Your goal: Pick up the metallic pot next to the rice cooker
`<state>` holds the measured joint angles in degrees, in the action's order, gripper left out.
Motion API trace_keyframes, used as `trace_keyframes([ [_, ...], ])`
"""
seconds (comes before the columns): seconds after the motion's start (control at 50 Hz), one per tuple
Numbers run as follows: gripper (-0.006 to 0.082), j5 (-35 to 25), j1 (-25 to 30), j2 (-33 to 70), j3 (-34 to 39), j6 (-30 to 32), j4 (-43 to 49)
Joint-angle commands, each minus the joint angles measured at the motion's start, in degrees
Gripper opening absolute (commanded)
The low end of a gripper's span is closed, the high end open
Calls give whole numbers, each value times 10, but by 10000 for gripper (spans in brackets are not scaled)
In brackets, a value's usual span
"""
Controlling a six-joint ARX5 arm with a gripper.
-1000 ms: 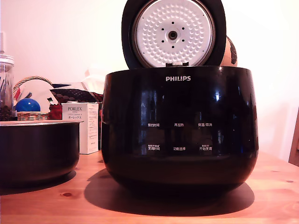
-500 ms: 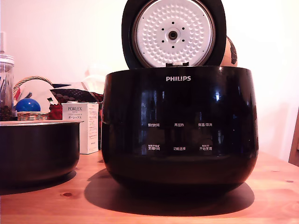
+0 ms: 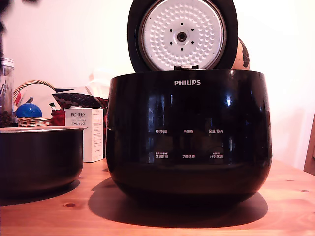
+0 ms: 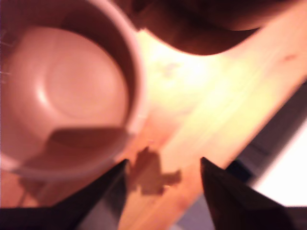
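The metallic pot (image 3: 39, 157) stands on the wooden table at the exterior view's left, dark with a thin silvery rim. Beside it is the rice cooker (image 3: 189, 137), glossy black, its lid (image 3: 182, 34) raised to show the dimpled white plate. The wrist view looks down into the pot (image 4: 67, 91), with the cooker (image 4: 206, 24) a dark mass beyond it. My gripper (image 4: 163, 163) is open above the bare table just beside the pot's rim, holding nothing. One dark finger (image 4: 108, 191) overlaps the rim's edge in the picture.
A white PORLEX box (image 3: 84, 132), a wicker basket (image 3: 32, 120) with a blue ball (image 3: 28, 110) and a glass jar (image 3: 6, 93) stand behind the pot. A dark blur (image 3: 4, 4) fills the exterior view's top left corner. The table edge (image 4: 259, 139) runs close to the gripper.
A dark blurred shape has come into the exterior view's top left corner. The pot and cooker have not moved.
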<state>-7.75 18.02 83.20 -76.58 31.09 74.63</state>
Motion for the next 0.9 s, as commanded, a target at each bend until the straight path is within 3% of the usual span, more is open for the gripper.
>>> trace_keyframes([
  [0.0, 470, 3, 4, 31, 15, 5, -6],
  [0.44, 469, 9, 4, 149, 15, 29, -79],
  [0.88, 468, 7, 4, 196, 15, 39, -103],
])
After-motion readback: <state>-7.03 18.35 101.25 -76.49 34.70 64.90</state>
